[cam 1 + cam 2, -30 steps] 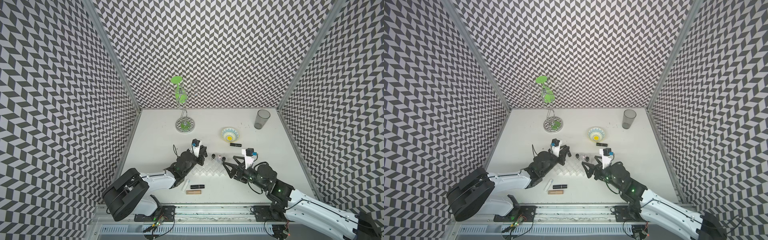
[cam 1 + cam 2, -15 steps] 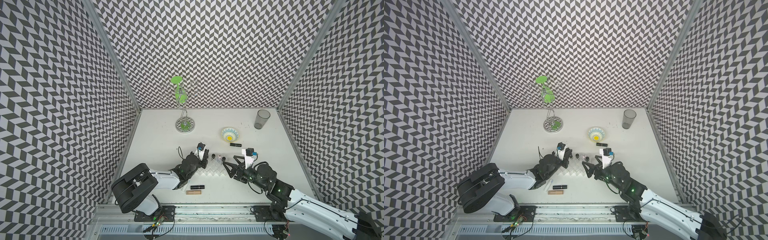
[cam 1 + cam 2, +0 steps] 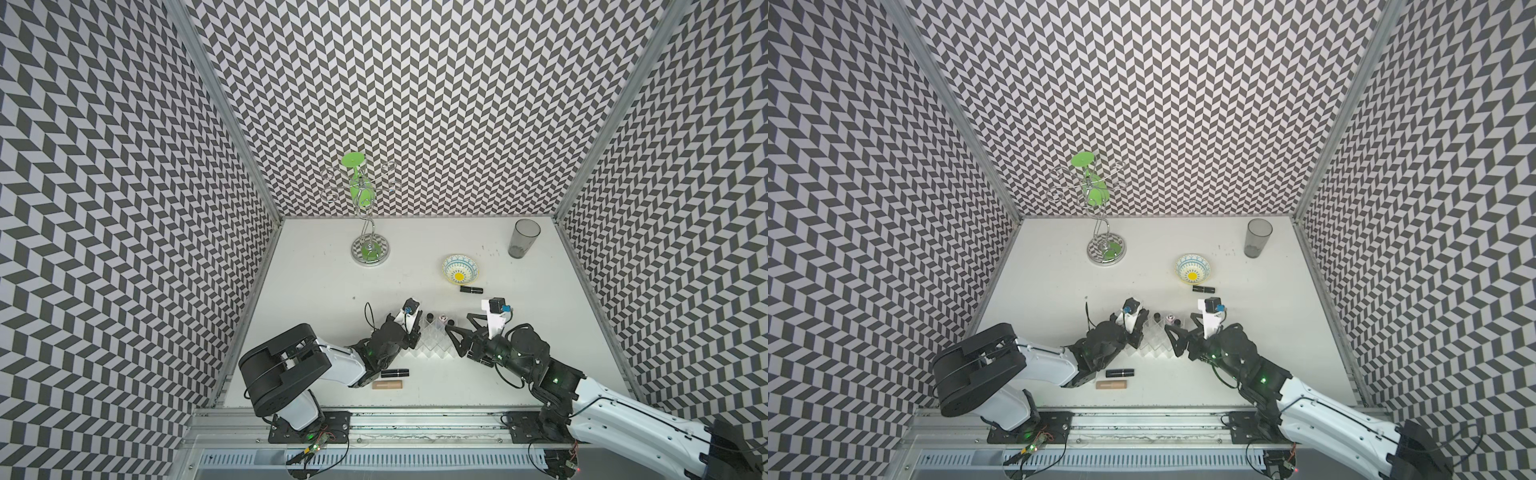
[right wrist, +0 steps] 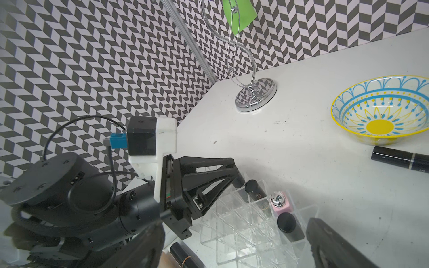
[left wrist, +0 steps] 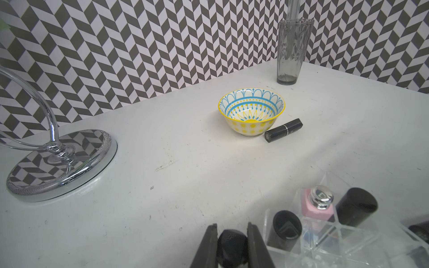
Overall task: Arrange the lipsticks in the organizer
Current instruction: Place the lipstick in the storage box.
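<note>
My left claw [image 5: 232, 228] pinches a glossy black tube [image 5: 232, 246] at the clear acrylic rack's [image 5: 348, 237] edge; right claw [image 4: 235, 224] (matte black) gapes wide.

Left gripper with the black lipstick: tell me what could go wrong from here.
1. The left gripper holds the black lipstick beside the organizer; it may catch a cell wall and tip rather than drop in.
2. Its fingers sit near the standing black tube and could knock it.
3. The open right gripper at the rack's other end might nudge the organizer.
</note>
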